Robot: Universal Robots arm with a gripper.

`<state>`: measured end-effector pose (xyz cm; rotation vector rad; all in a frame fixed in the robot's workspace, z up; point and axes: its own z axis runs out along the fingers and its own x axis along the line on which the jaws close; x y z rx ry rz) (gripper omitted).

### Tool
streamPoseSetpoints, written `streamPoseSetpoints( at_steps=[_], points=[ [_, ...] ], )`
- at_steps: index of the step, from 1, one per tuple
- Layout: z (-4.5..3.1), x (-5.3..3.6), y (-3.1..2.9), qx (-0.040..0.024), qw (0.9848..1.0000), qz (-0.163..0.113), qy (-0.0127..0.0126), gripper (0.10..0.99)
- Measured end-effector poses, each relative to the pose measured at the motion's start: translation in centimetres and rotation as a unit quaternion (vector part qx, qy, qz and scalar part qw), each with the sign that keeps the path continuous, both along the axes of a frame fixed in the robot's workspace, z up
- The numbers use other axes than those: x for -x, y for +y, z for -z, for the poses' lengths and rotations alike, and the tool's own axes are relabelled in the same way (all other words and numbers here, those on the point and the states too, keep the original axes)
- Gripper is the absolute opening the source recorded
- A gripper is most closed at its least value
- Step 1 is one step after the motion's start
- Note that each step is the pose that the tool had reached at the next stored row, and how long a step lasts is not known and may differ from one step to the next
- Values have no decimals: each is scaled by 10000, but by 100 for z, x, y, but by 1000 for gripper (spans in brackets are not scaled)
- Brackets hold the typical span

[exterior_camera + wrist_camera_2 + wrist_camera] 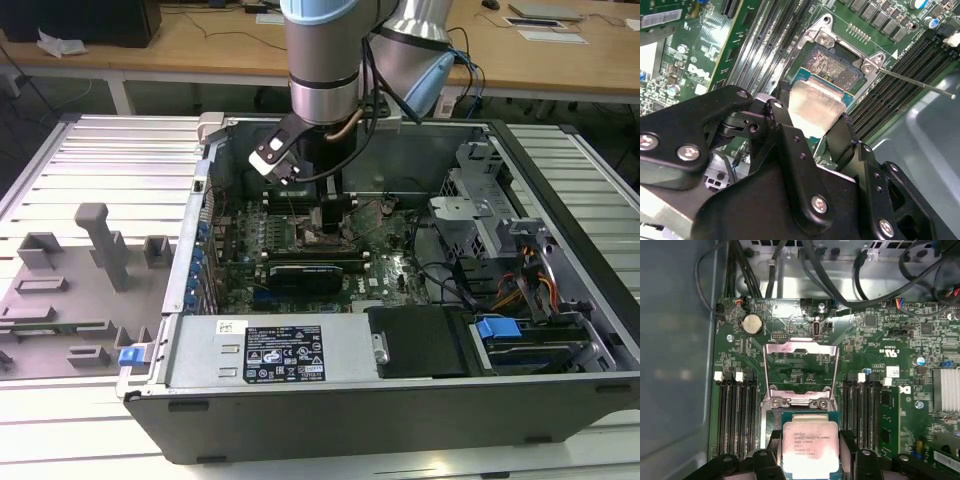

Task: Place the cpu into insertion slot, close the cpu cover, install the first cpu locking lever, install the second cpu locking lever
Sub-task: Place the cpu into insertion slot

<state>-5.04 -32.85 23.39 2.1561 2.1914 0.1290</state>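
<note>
1. While the exterior view puts my gripper [325, 215] at mid-frame, deep inside the open case [300, 400] and low over the board, it hides what I carry. Both wrist views show it.
2. The first wrist view shows me pinching the cpu [811, 445] by two opposite edges, a finger [771, 450] on each side. Its silvery top faces the camera.
3. That view also shows the cover [827, 349] flipped open and lying back beyond the slot, with green board showing through its window.
4. The second wrist view adds the slot [832, 65]. Its brownish contact field lies bare beyond the cpu, which overlaps the slot's nearer part. I cannot tell whether chip and slot touch.
5. The cpu is nearly square, so no side reads as longer. Its edges run roughly in line with the slot's rim and with the memory slots [737, 420] on both sides.
6. Those memory slots sit close beside my fingers. A thin rod [915, 82] sticks out from one slot corner, pointing away from the cpu, and the grey case wall is well apart.
</note>
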Motion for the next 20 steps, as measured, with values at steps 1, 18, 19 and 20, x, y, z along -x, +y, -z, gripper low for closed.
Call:
streamPoseSetpoints(
  at_steps=[1, 18, 19, 20],
  points=[
    [9, 4, 7, 0, 10000, 0, 0, 541],
    [269, 59, 78, 16, 9998, 200, 0, 541],
    [286, 63, 79, 16, 9998, 210, 0, 541],
    [297, 63, 80, 16, 9998, 211, 0, 541]
  ],
)
